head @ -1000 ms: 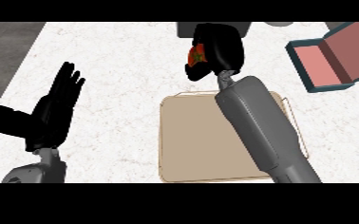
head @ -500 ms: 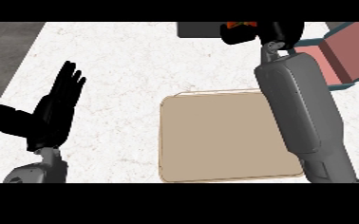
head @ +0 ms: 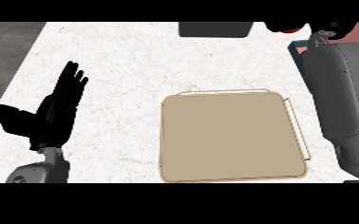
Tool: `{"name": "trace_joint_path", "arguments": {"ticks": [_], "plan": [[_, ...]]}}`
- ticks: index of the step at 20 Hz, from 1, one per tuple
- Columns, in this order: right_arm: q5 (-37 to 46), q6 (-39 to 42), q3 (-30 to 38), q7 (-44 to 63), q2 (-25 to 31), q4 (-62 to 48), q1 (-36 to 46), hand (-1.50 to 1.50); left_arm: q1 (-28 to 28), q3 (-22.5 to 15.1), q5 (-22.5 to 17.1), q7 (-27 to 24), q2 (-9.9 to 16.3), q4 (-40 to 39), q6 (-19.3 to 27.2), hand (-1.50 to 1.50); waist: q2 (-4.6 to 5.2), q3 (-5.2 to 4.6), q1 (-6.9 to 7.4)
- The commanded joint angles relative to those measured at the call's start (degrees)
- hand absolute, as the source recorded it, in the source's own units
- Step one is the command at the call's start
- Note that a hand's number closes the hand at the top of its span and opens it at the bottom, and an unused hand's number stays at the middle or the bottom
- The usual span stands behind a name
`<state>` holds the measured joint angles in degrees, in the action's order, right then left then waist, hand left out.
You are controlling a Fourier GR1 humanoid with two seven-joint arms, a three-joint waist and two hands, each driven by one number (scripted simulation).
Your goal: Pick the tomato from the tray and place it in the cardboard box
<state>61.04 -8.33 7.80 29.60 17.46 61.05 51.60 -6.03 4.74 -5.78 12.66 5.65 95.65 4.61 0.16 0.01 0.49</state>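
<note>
At the view's top right edge my right hand (head: pixel 335 27) is curled round the red tomato (head: pixel 289 29), and only a sliver of each shows. Just below them a corner of the cardboard box (head: pixel 299 52) shows, with a dark rim and a pinkish inside. My right forearm hides the rest of the box. The beige tray (head: pixel 231 137) lies on the counter in the lower middle with nothing on it. My left hand (head: pixel 60 107) rests open at the left, fingers up.
A dark grey object (head: pixel 214 29) sits at the counter's far edge, top centre. The white marble counter (head: pixel 140 61) stretches between my left hand and the tray. My right forearm (head: pixel 333 90) runs along the tray's right side.
My right hand has carried the tomato up and to the right, from above the tray's far edge to the view's top right corner by the box. The left hand has not moved.
</note>
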Motion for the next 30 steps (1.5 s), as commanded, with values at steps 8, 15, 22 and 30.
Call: {"name": "trace_joint_path", "arguments": {"ticks": [8, 15, 22, 30], "plan": [[3.4, -11.1, 5.2, -11.9, 11.0, -25.4, 3.9, 1.50, -0.9, -0.5, 0.7, -3.3, -0.9, -3.3, -0.6, 0.00, 0.57, 0.02, 1.18], [7.4, -4.1, 2.3, -15.9, 15.8, -37.8, 3.0, 1.50, -3.6, 0.8, -1.2, 0.9, 1.0, -1.8, -1.4, 0.00, 0.89, 0.02, 2.06], [3.9, -1.1, 7.1, -17.9, 17.3, -48.0, 5.4, -1.50, -2.0, -2.0, 0.7, -1.0, -0.8, 0.0, -0.9, 0.00, 1.54, 0.23, 3.75], [-5.3, -21.9, 15.8, -33.6, 16.4, -40.1, 2.9, -1.50, -2.8, 0.1, -0.8, 0.4, 1.1, -1.0, -1.9, 0.00, 1.21, 0.38, 2.66]]}}
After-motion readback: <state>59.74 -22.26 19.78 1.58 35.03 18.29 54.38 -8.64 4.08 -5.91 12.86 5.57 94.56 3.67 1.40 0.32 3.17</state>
